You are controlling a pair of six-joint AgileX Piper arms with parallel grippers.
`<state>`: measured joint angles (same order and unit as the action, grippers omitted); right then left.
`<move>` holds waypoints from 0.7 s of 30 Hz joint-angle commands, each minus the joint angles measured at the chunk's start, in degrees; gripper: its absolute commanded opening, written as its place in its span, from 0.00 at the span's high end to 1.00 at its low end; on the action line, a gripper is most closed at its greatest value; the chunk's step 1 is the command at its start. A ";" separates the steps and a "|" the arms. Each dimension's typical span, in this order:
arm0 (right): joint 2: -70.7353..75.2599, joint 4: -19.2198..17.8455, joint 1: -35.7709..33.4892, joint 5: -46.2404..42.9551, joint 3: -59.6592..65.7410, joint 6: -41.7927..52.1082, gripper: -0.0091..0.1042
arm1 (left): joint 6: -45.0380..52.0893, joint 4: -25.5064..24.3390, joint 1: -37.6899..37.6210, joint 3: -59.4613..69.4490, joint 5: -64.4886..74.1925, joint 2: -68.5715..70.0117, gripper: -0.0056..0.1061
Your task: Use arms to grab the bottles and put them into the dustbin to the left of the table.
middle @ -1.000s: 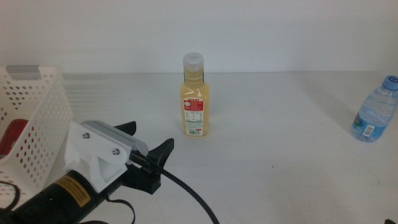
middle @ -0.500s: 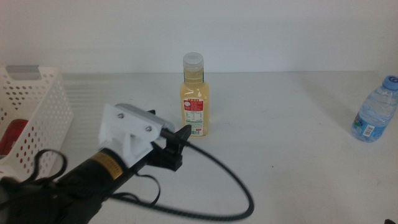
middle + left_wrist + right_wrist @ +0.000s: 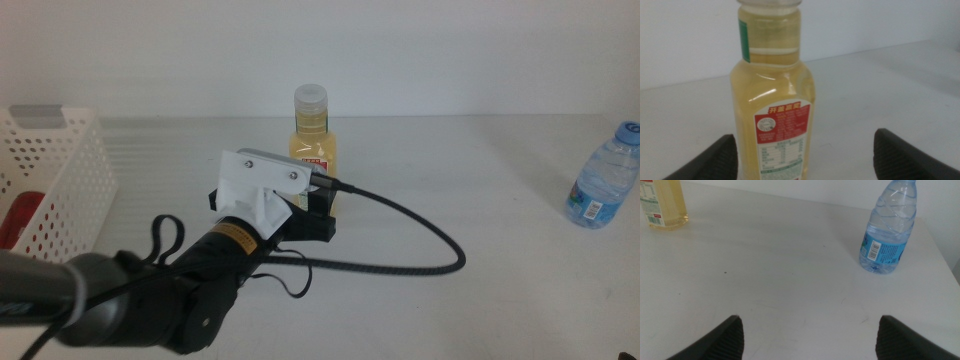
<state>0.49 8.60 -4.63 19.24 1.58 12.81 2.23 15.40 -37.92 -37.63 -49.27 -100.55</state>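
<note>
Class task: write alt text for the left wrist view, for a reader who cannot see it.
A yellow juice bottle with a red-and-white label stands upright on the white table, close up and left of centre between the open dark jaws of the left gripper. One jaw sits close beside the bottle without clearly touching; the other is well clear. The bottle's cap is cut off by the frame.

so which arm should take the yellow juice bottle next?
Left. Its tool is open right at the juice bottle, which stands between the tips in the left wrist view. The right tool is open too, but nearer the water bottle.
</note>
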 commanded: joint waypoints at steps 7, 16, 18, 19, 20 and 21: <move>1.63 -0.13 0.25 -4.38 -0.42 0.45 0.24 | 1.25 2.80 -0.11 -7.18 -4.16 -3.85 0.16; 1.63 -0.13 0.25 -4.38 -0.42 0.45 0.24 | 3.59 6.19 -0.11 -12.89 -3.89 -8.62 0.16; 1.63 -0.13 0.25 -4.38 -0.42 0.45 0.24 | 4.27 6.33 0.26 -13.75 -3.72 -9.28 0.16; 1.63 -0.13 0.25 -4.38 -0.42 0.45 0.24 | 4.27 5.91 0.57 -14.10 -3.72 -9.64 0.16; 1.63 -0.13 0.25 -4.38 -0.42 0.45 0.24 | 4.27 5.56 0.92 -14.39 -3.50 -9.95 0.16; 1.63 -0.13 0.25 -4.38 -0.42 0.45 0.24 | 4.21 5.25 1.14 -14.70 -3.39 -10.15 0.16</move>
<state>0.49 8.60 -4.63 19.24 1.58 12.81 6.54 21.53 -37.11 -50.51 -48.89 -113.23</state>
